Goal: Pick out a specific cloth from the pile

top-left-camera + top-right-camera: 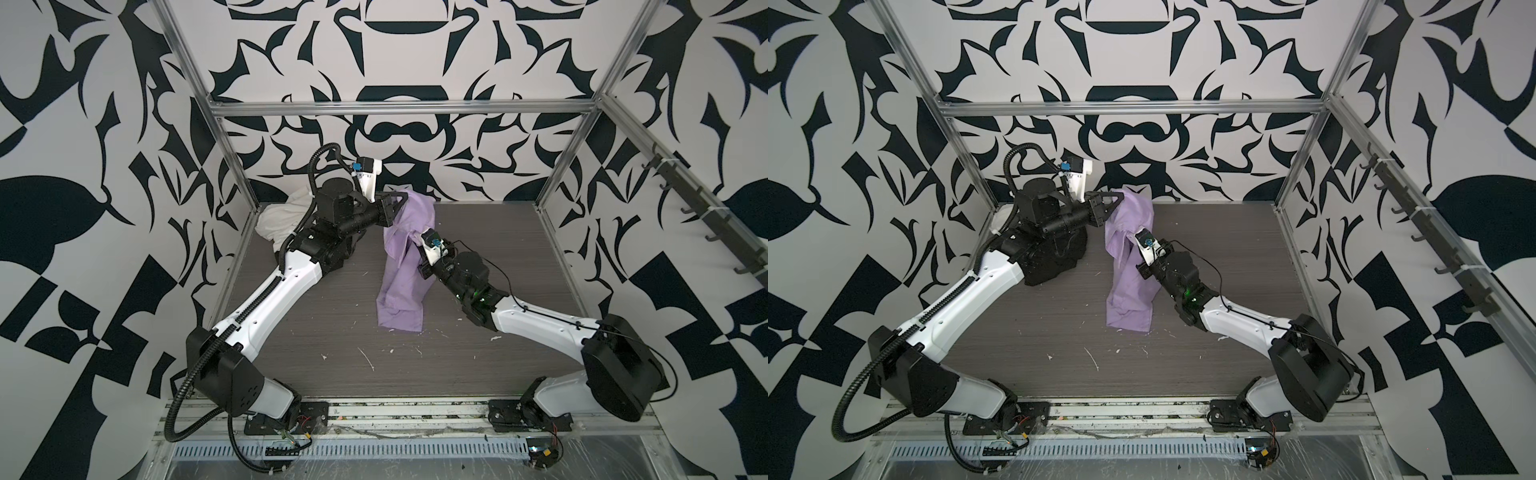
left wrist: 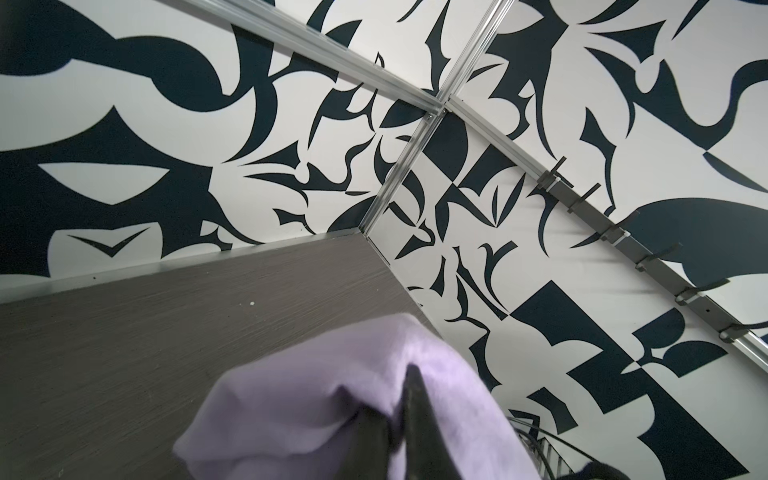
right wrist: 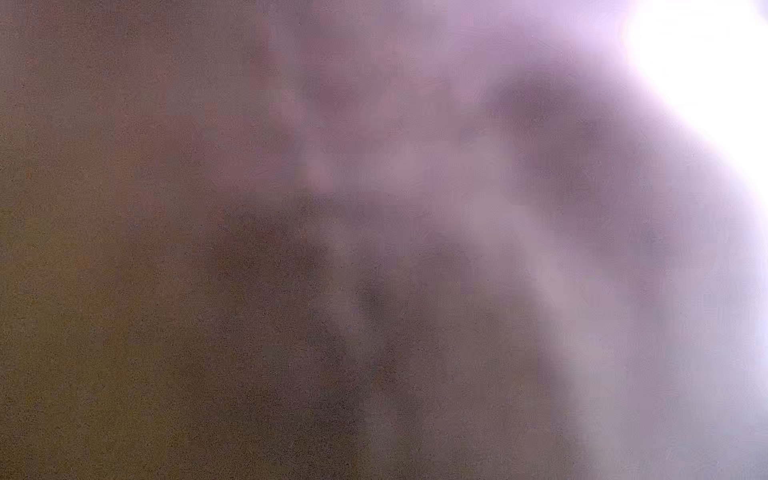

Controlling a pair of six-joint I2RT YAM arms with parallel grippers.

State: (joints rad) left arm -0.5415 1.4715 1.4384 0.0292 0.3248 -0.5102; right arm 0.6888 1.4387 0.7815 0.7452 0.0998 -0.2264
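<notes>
Grey wood-grain worktop (image 1: 478,257), b/w patterned walls. Left pincer (image 1: 400,204) clamped on top of thin wrinkly lavender cloth (image 1: 401,291), hanging mid-worktop w/ lower end resting on it. Right pincer (image 1: 424,268) shut, buried in folds. Crumpled off-white cloth (image 1: 276,220) at far-left corner.

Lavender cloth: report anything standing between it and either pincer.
Nothing visible. The left pincer is shut on the thin wrinkled lavender fabric cloth at its raised end; the right pincer sits against its folds, tips hidden. The crumpled off-white cloth lies apart, behind the left arm.
</notes>
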